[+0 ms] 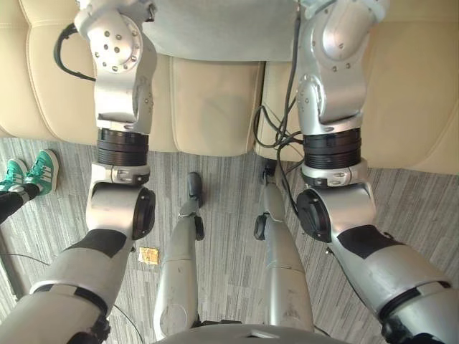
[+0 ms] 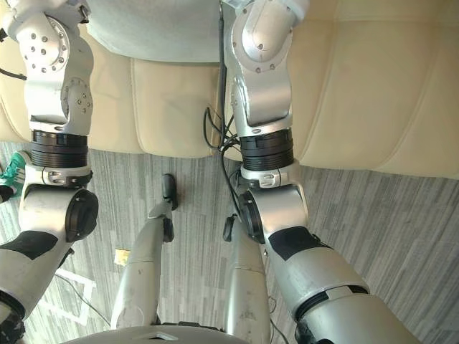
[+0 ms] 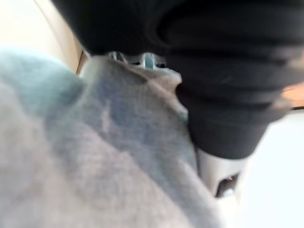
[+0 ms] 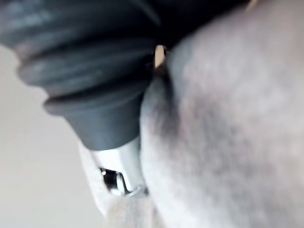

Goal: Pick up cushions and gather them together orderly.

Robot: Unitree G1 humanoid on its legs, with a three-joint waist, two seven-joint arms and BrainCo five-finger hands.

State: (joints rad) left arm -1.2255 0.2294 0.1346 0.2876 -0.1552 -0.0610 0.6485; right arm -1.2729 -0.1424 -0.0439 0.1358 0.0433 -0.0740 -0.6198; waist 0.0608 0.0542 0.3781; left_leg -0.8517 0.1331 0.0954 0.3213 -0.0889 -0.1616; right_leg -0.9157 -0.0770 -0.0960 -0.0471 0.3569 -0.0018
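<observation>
Far left, a person's green-and-white shoes [image 1: 39,172] stand on the grey striped carpet [image 1: 57,215], close to the foot of the cream sofa [image 1: 215,107]. A little to the right and nearer to us, a small yellow-brown square scrap [image 1: 148,255] lies flat on the carpet; we cannot make out what it is. The sofa runs across the whole upper part of both eye views, its seat split by upright seams. Moving right, our left hand [image 3: 228,95] shows in the left wrist view, its dark ribbed cover hard against grey fabric that bunches into a fold beside it. How this hand is set on the cloth is hidden, so we cannot tell its grip. At top centre, over the sofa seat, sits the grey cushion [image 1: 222,29], spread flat between our two arms, each arm meeting one of its side edges. Whether it rests on the seat or is lifted clear, we cannot tell. On its right side, our right hand [image 4: 90,71] appears in the right wrist view, cover pressed close to the same soft grey cloth, which bulges past it. Its hold is likewise hidden from us. Beyond it, the sofa's cream seat continues to the right edge.
</observation>
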